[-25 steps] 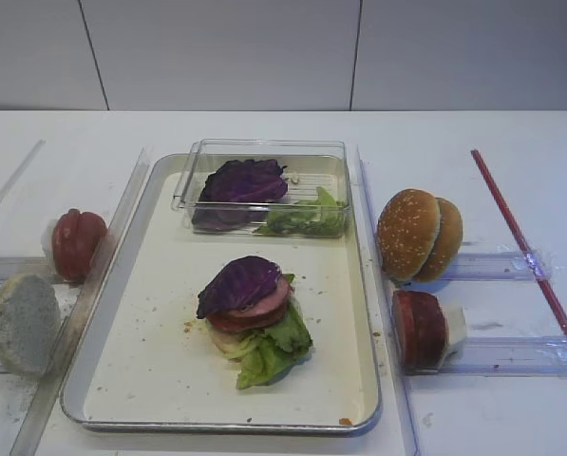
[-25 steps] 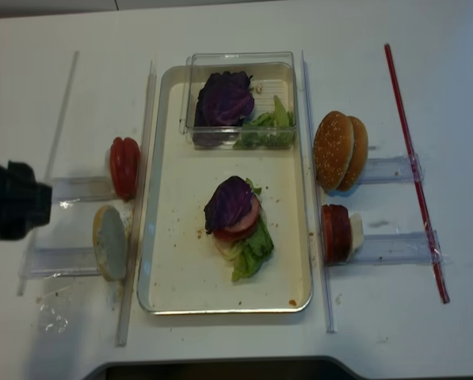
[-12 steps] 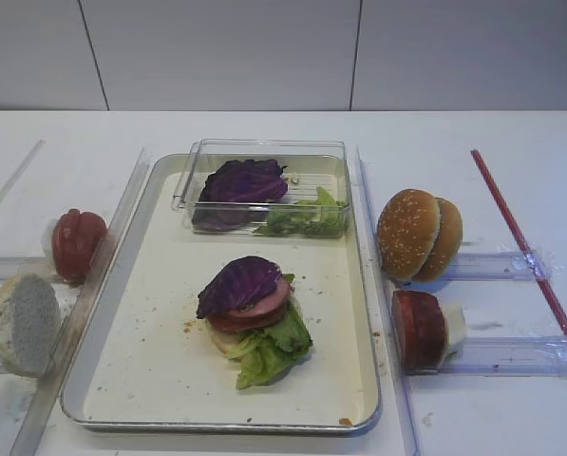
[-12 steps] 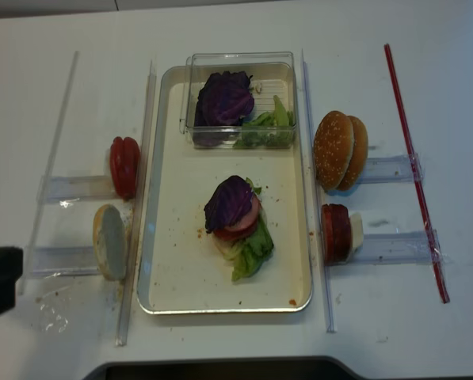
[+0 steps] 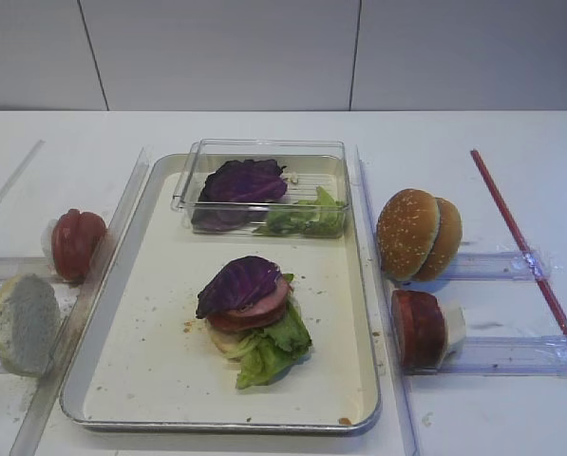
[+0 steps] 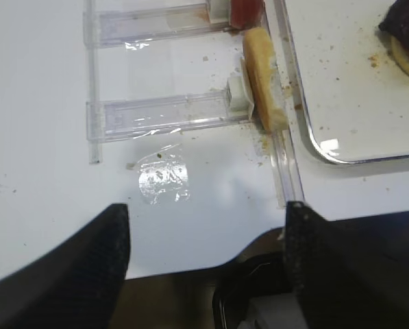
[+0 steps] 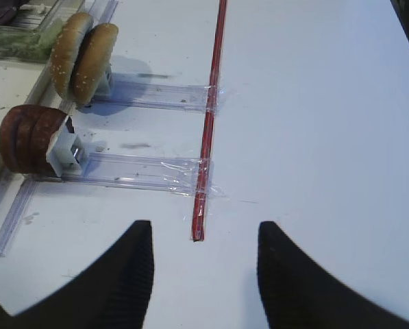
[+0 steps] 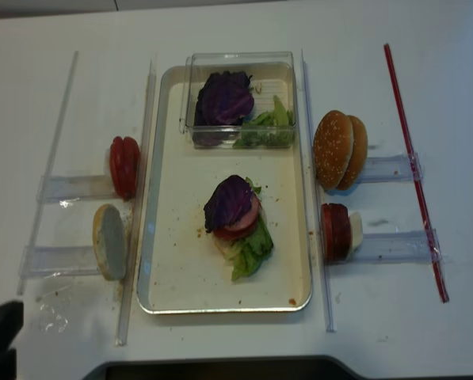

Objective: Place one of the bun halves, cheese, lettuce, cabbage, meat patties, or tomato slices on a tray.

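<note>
At the bottom of the left wrist view, the left gripper (image 6: pixel 204 253) shows two dark fingers spread wide apart with the table's front edge and the dark space below it between them, holding nothing; just beyond them a pale bun half (image 6: pixel 264 79) stands on edge at the end of a clear plastic rail (image 6: pixel 163 116), beside the tray's corner. Likewise low in the right wrist frame, the right gripper (image 7: pixel 203 274) has its fingers parted and empty, with the tip of a red strip (image 7: pixel 208 130) lying on the table between them and a little ahead. Further up and to the left of that frame stand dark red patties (image 7: pixel 27 137) and two sesame bun halves (image 7: pixel 83 58). Centre of the overhead view, the tray (image 8: pixel 166 261) carries a stack of lettuce (image 8: pixel 252 252) and a pinkish slice topped by a purple cabbage (image 8: pixel 229 201) leaf. Toward the upper part of the tray sits a clear box (image 8: pixel 241 63) with more purple and green leaves. Left of the tray, tomato slices (image 8: pixel 124 166) stand on edge.
</note>
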